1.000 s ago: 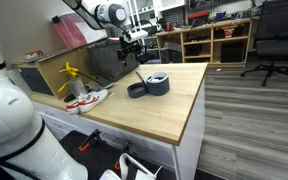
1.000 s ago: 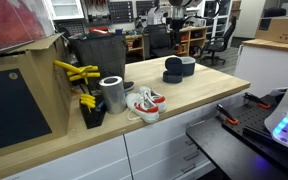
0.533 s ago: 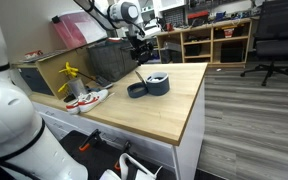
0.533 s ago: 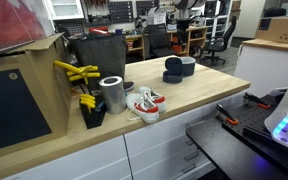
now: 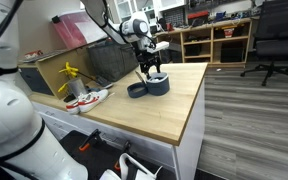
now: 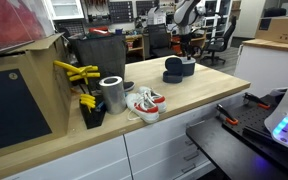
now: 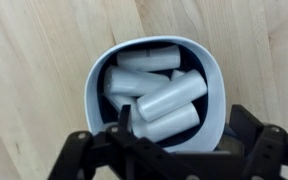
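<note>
**A:** Since a second ago, your arm has moved in from close by and come down over the grey bowl [image 5: 160, 86].

**B:** And the fingers [image 7: 256, 140]?

**A:** Wide apart, holding nothing, just above the bowl's rim.

**B:** Where's the bowl?

**A:** On the table [image 5: 174, 112], toward its far end. It holds white cylinders [image 7: 162, 98], and a second dark bowl [image 5: 135, 90] sits just left of it.

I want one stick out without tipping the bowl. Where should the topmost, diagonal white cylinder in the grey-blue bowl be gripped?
Probably mid-length on the topmost white cylinder, straight down from above, the open claw turned to close across its width. It lies atop the pile with its long sides fairly free, and the rim of the grey-blue bowl blocks a sideways approach.
</note>
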Robot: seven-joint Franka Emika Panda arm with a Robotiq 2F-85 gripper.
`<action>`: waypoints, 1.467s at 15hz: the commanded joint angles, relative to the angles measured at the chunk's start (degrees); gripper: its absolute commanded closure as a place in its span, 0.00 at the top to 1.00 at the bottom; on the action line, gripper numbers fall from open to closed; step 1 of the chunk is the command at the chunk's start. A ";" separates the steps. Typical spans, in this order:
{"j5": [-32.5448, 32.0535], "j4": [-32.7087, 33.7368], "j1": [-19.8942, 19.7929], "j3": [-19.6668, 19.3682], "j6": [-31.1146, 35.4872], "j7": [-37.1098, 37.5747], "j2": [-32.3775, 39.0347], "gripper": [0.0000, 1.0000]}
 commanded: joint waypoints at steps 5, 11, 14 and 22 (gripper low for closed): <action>-4.02 -1.28 -0.26 -0.07 -1.96 -0.73 0.73 1.00; -4.33 -2.96 -0.06 0.09 -3.49 -0.37 0.49 0.49; -4.62 -3.98 0.09 -0.03 -3.78 0.01 -0.07 0.27; -6.13 -7.66 -0.26 -0.93 -4.48 0.66 -4.33 0.02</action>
